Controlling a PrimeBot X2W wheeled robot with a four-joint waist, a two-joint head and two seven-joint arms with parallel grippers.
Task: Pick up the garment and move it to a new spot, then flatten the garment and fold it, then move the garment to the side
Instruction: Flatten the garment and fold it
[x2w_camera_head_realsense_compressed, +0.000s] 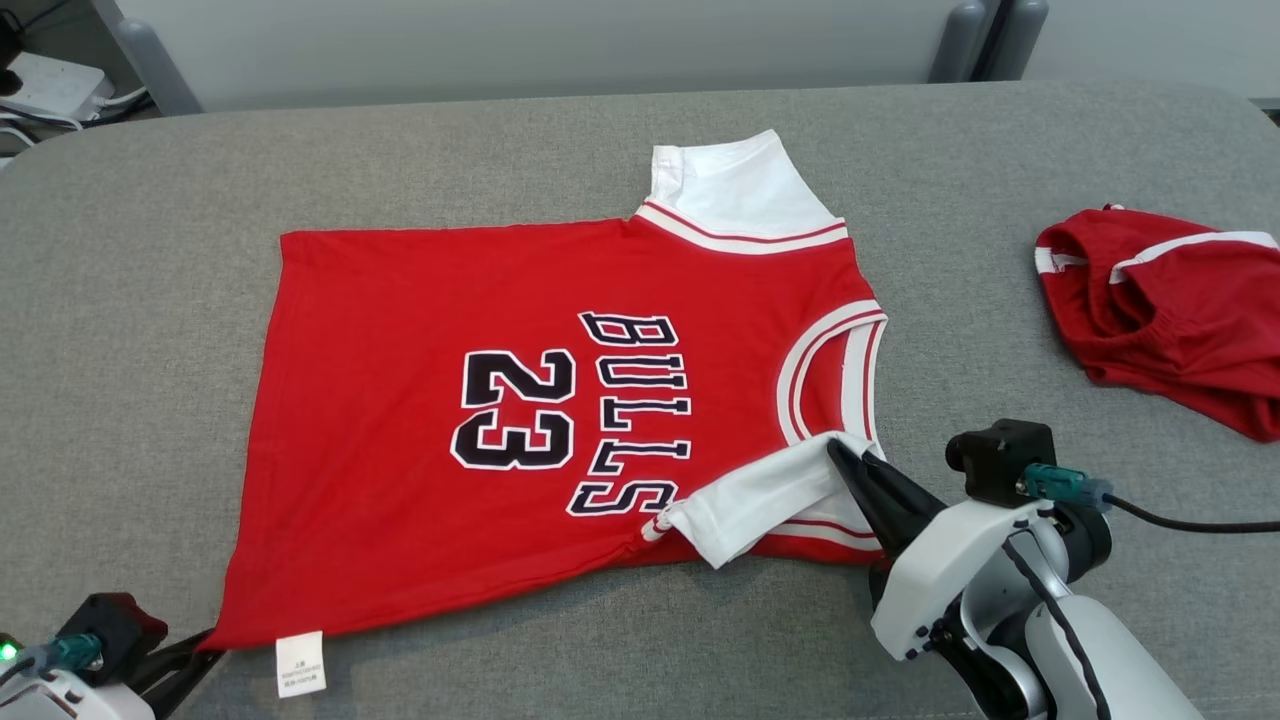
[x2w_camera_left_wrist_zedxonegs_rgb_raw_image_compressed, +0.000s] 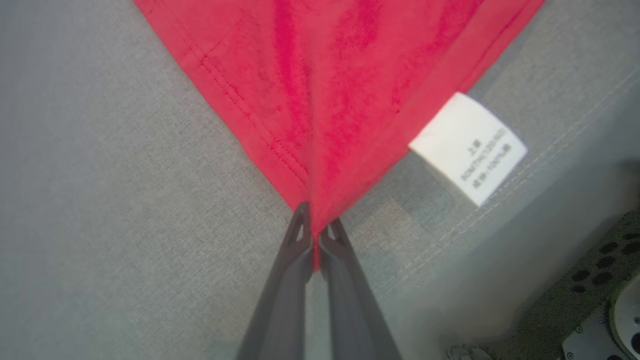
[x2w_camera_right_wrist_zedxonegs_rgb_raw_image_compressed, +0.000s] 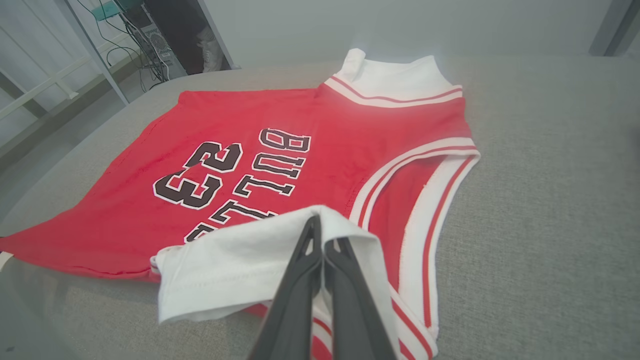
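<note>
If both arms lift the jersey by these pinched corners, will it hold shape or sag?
Likely sag: the jersey looks thin, drawn into creases at the left gripper. Its white sleeve flops over at the right gripper, so it is probably light and limp.

red jersey (x2w_camera_head_realsense_compressed: 400, 450), white sleeves (x2w_camera_head_realsense_compressed: 730, 185), grey surface (x2w_camera_head_realsense_compressed: 150, 300)
</note>
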